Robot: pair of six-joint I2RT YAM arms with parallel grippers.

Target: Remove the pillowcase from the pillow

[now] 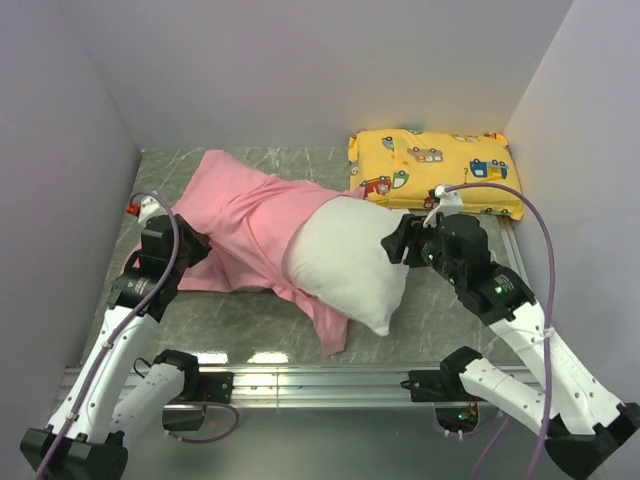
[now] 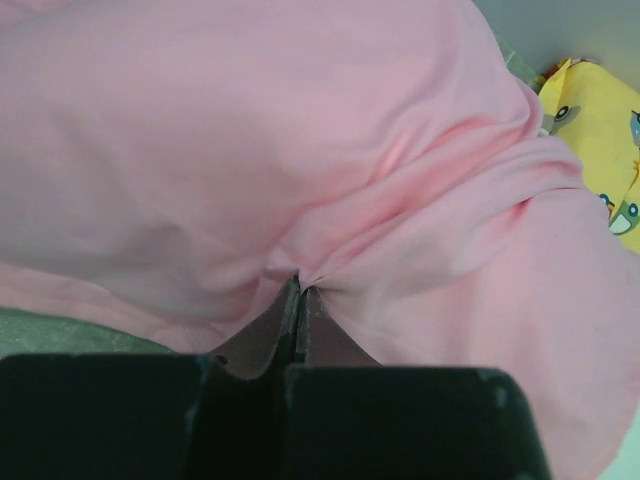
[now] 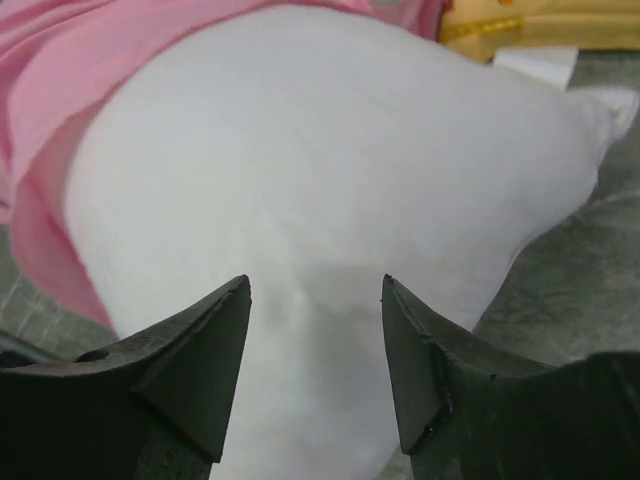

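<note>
The pink pillowcase (image 1: pixel 250 225) lies across the middle and left of the table, still covering the far-left part of the white pillow (image 1: pixel 345 258), whose right half sticks out bare. My left gripper (image 1: pixel 192 243) is shut on a fold of the pillowcase (image 2: pixel 300 180), pinched at the fingertips (image 2: pixel 292 290). My right gripper (image 1: pixel 398 243) is open at the pillow's right end. In the right wrist view the white pillow (image 3: pixel 330 170) fills the space beyond the open jaws, with pink fabric (image 3: pixel 60 90) at the left.
A yellow cartoon-vehicle-print pillow (image 1: pixel 435 170) lies at the back right, also showing in the left wrist view (image 2: pixel 600 130). Grey walls close in the left, back and right. A metal rail (image 1: pixel 320 378) runs along the table's near edge.
</note>
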